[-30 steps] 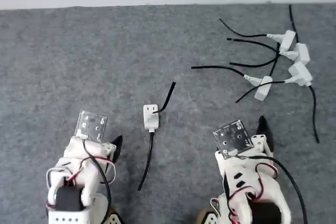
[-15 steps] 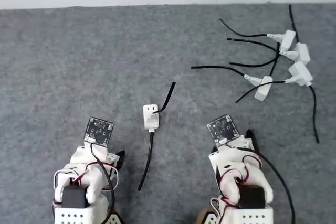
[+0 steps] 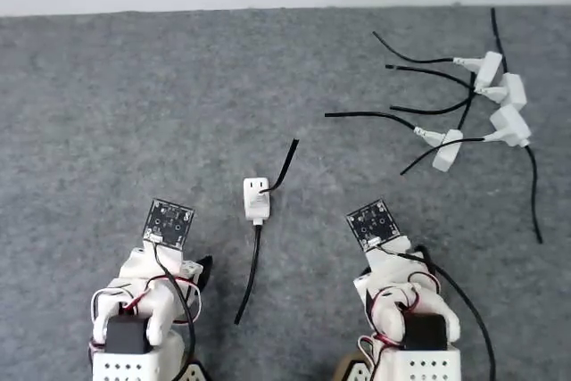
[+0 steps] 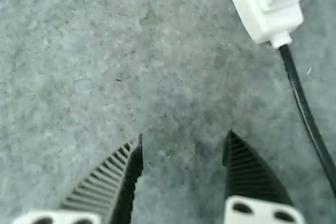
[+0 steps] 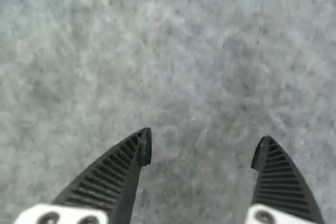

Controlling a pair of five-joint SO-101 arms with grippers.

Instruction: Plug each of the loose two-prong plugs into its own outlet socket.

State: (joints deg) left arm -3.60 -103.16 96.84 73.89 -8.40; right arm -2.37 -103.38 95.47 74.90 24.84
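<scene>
Your left gripper (image 4: 184,148) hangs low over the grey table (image 3: 116,104) near its front edge. Its fingers (image 4: 118,182) are spread apart, with nothing between them but the bare felt-like cover. Your right gripper (image 5: 203,142) sits at the same depth on the other side. Its fingers (image 5: 121,174) are partly open and hold nothing.

Between the two arms, a little farther out than either, lies a white block (image 3: 256,198). It has two dark slots on its upper face and looks like an outlet socket, though the high view is too coarse to be sure. In the left wrist view the same white block (image 4: 268,3) lies a little ahead of the fingertips and off their line. Its black cord (image 3: 252,274) trails back toward the front edge. A short black lead (image 3: 285,162) angles away from the block's far end.

Well apart from both arms, in the far right corner, sits a cluster of white plugs (image 3: 510,89). Their thin black wires (image 3: 357,114) fan out to the left. Any print on the white bodies is too small for you to read.
</scene>
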